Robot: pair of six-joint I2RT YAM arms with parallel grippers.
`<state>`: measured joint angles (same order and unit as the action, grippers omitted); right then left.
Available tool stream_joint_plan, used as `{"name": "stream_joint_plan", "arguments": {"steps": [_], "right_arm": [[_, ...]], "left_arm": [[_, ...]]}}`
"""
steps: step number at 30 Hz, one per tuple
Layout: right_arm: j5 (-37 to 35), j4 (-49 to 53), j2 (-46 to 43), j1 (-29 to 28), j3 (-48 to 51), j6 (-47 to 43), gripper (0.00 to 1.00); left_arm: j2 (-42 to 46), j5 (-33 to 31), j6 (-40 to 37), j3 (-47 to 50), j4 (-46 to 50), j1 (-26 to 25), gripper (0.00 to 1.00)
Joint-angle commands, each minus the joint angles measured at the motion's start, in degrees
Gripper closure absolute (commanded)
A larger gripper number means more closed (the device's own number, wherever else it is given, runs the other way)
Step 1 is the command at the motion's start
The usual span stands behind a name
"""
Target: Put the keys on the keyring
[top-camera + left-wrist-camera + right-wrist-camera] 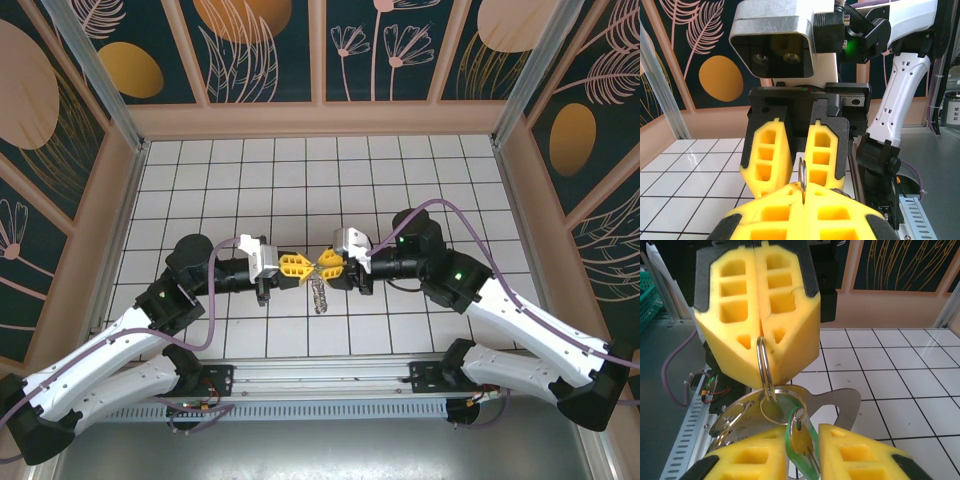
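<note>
On the left, our left gripper [303, 267] has its fingers pressed tight on the keyring [763, 365], gripping it edge-on above the worktop [300, 170]. Just under the ring hangs the key [801, 437] (the green-headed one), in the narrow gap of the right gripper [327, 266]; we cannot tell whether those fingers pinch it. We judge the danger to be a skewed push from the right, which could twist the thin ring out of the left pinch and drop it.
</note>
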<state>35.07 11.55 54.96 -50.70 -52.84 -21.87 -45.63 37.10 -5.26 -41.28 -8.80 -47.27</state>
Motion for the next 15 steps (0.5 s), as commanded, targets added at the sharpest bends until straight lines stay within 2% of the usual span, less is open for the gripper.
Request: {"name": "stream_joint_plan", "arguments": {"steps": [1,5,9,11,15], "right_arm": [[1.29,-3.09,-0.48,0.31,0.87,0.6,0.75],[1.6,-3.58,-0.56,0.33,1.08,0.77,0.77],[-0.18,-3.61,-1.43,0.33,1.15,0.43,0.96],[-3.37,-3.71,-2.15,0.34,1.34,0.01,1.0],[-16.14,-3.39,-2.9,-0.25,1.19,-1.27,1.0]], "left_arm": [[0.56,1.22,0.25,-0.6,-2.41,-0.28,1.0],[0.54,0.92,0.37,-0.41,-2.58,-0.26,1.0],[0.45,0.45,0.43,-0.33,-2.37,-0.25,1.0],[0.62,-0.07,0.36,-0.23,-2.28,-0.2,1.0],[0.63,-3.25,-0.68,0.57,-0.82,-0.24,1.0]]}}
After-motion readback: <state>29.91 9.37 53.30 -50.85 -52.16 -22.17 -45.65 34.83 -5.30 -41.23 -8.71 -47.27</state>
